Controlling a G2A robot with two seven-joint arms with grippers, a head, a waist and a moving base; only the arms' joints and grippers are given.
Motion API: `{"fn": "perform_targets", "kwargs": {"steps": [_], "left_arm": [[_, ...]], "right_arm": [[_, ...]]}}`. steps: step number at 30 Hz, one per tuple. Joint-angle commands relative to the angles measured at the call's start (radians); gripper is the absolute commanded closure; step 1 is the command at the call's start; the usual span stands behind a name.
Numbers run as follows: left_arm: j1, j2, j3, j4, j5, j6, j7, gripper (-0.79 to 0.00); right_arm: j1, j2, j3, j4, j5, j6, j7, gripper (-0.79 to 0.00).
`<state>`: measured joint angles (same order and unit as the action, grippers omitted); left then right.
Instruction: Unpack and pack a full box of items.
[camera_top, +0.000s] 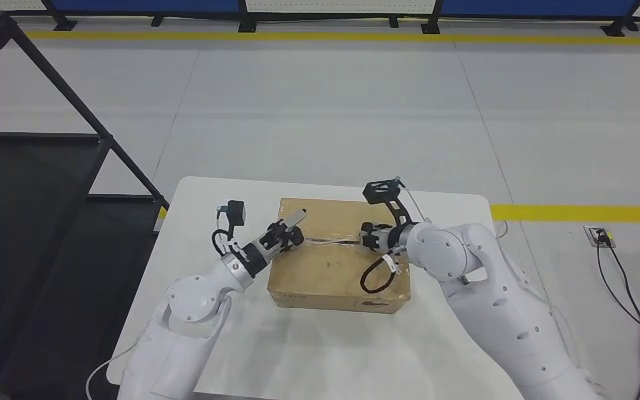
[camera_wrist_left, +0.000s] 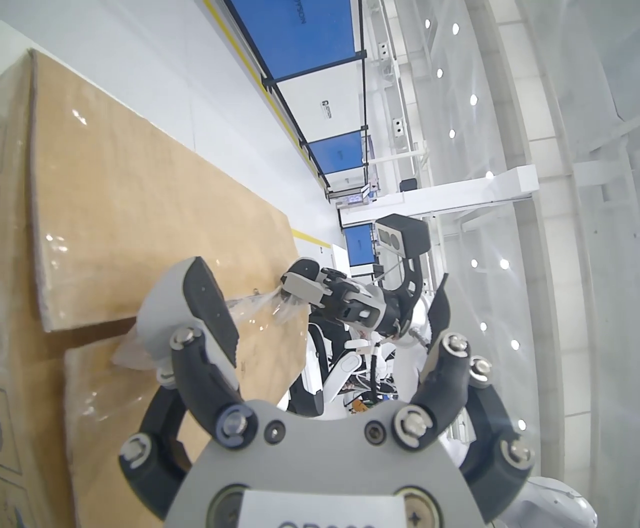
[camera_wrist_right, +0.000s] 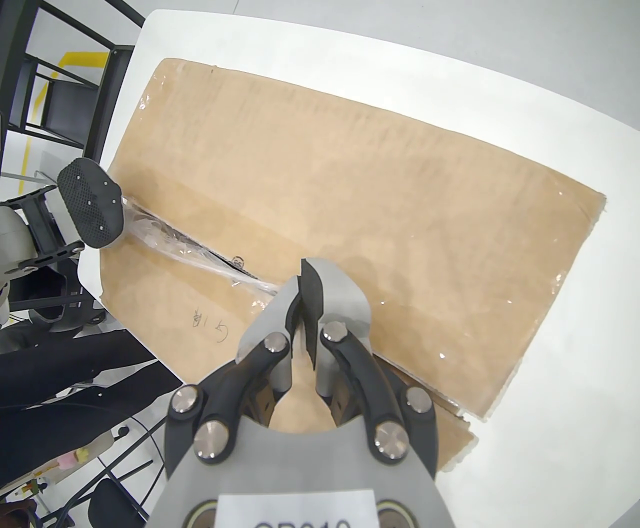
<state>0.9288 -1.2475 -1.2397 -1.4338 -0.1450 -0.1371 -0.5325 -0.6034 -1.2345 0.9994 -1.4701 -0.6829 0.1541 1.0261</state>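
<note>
Box (camera_top: 340, 255): brown cardboard, set at mid tabletop (camera_top: 300, 345), resting flat on its base with both top flaps folded shut. Long axis was seen to run side to side across the tabletop, slightly skewed, with the short ends pointing toward the two arms. The centre seam between the flaps was noted along that same long axis. Small pen scribbles (camera_wrist_right: 210, 322) were noted on the flap nearer the robot, just beside the seam.

Tape (camera_wrist_right: 165, 240): clear, lifted off the seam and bunched into a crumpled strand. It was stretched along the seam, following the box's long axis, from the box's left end to roughly mid seam. Glossy remnants of tape were seen at the box's edges and corners.

Right gripper (camera_wrist_right: 306, 290): held above the top of the box near mid seam. Its jaws were pressed together, pinching the end of the tape strand.

Left gripper (camera_top: 292, 230): placed at the left end of the box, level with the seam. Its jaws were spread wide. One pad (camera_wrist_right: 92, 210) was seen against the crumpled end of the tape at the box's edge, and the other finger was held out in the air, well apart from the cardboard.

Surroundings: a black metal frame (camera_top: 100, 150) stood to the left of the tabletop, and a yellow line (camera_top: 560, 212) was marked on the floor to the right.
</note>
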Motion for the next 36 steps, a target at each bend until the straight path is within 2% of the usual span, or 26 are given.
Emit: {"fn": "perform_targets", "kwargs": {"steps": [1,4,7,10,12,17,31,33,34,35,36], "left_arm": [[-0.005,-0.001,0.004,0.008,0.007,-0.001,0.008,-0.785],[-0.012,-0.003,0.012,0.019,0.022,0.005,0.025,-0.785],[-0.019,-0.005,0.018,0.030,0.023,0.005,0.029,-0.785],[-0.024,-0.007,0.023,0.040,0.021,0.007,0.032,-0.785],[-0.027,-0.008,0.025,0.044,0.020,0.008,0.035,-0.785],[-0.031,-0.010,0.028,0.047,0.021,0.008,0.034,-0.785],[-0.027,-0.012,0.021,0.044,0.016,0.007,0.031,-0.785],[-0.026,-0.012,0.020,0.042,0.015,0.005,0.033,-0.785],[-0.026,-0.012,0.019,0.040,0.014,0.006,0.032,-0.785],[-0.025,-0.012,0.018,0.038,0.012,0.005,0.031,-0.785],[-0.025,-0.012,0.017,0.037,0.012,0.005,0.030,-0.785]], "right_arm": [[-0.001,0.000,0.001,-0.003,-0.003,0.000,0.001,0.000],[-0.005,0.001,0.005,-0.009,-0.007,0.000,0.002,-0.015],[-0.009,0.002,0.009,-0.015,-0.013,-0.006,0.006,-0.169],[-0.012,0.002,0.010,-0.020,-0.018,-0.009,0.010,-0.194],[-0.013,0.002,0.012,-0.023,-0.021,-0.008,0.012,-0.283],[-0.025,0.006,0.028,-0.046,-0.033,-0.003,0.009,-0.339],[-0.082,0.023,0.120,-0.121,-0.050,0.032,-0.014,-0.431],[-0.101,0.026,0.146,-0.148,-0.015,-0.001,-0.043,-0.499],[-0.115,0.027,0.156,-0.165,0.020,-0.049,-0.056,-0.585],[-0.127,0.029,0.167,-0.174,0.050,-0.102,-0.067,-0.548],[-0.136,0.031,0.175,-0.172,0.071,-0.140,-0.068,-0.403]]}}
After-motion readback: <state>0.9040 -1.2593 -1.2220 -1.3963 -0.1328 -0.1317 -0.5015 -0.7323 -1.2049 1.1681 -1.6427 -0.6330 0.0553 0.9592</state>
